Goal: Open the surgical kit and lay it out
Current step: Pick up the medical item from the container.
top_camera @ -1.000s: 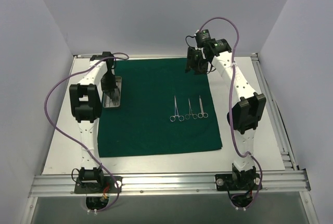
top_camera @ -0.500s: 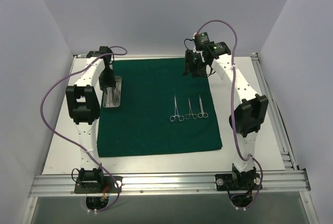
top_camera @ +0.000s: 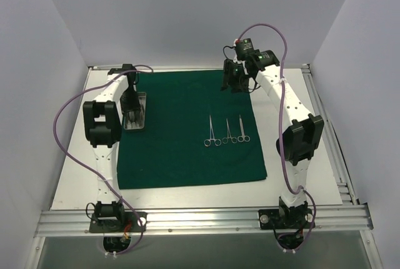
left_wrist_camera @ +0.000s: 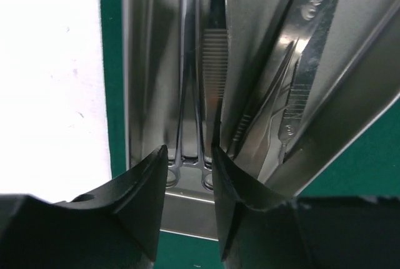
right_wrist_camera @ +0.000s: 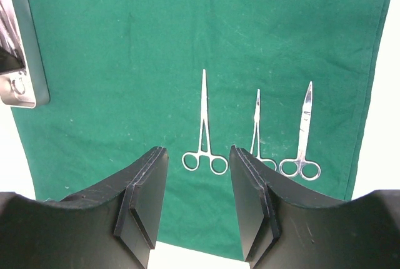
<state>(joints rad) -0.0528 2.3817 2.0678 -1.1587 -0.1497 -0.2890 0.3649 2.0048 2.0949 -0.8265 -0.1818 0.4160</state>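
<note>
The surgical kit's dark green cloth (top_camera: 187, 150) lies spread flat on the table. Its small silver tray (top_camera: 141, 121) rests on the cloth's left edge. My left gripper (top_camera: 130, 103) hangs low over this tray (left_wrist_camera: 181, 209), open. Its black fingers (left_wrist_camera: 147, 187) stand either side of the ring handles of a pair of forceps (left_wrist_camera: 189, 94), beside tweezers (left_wrist_camera: 214, 62) and other steel tools. Three ring-handled instruments (top_camera: 226, 131) lie in a row on the cloth's right half. My right gripper (right_wrist_camera: 197, 153) is raised over the cloth's far right corner, open and empty, with those instruments (right_wrist_camera: 204, 112) below it.
White table (top_camera: 75, 181) borders the cloth on all sides. Grey walls close in left, right and behind. An aluminium rail (top_camera: 200, 219) with both arm bases runs along the near edge. In the right wrist view the tray (right_wrist_camera: 32, 62) shows at the far left.
My left gripper was shut a second ago and now stands open over the forceps handles in the tray. The right arm has shifted only slightly.
</note>
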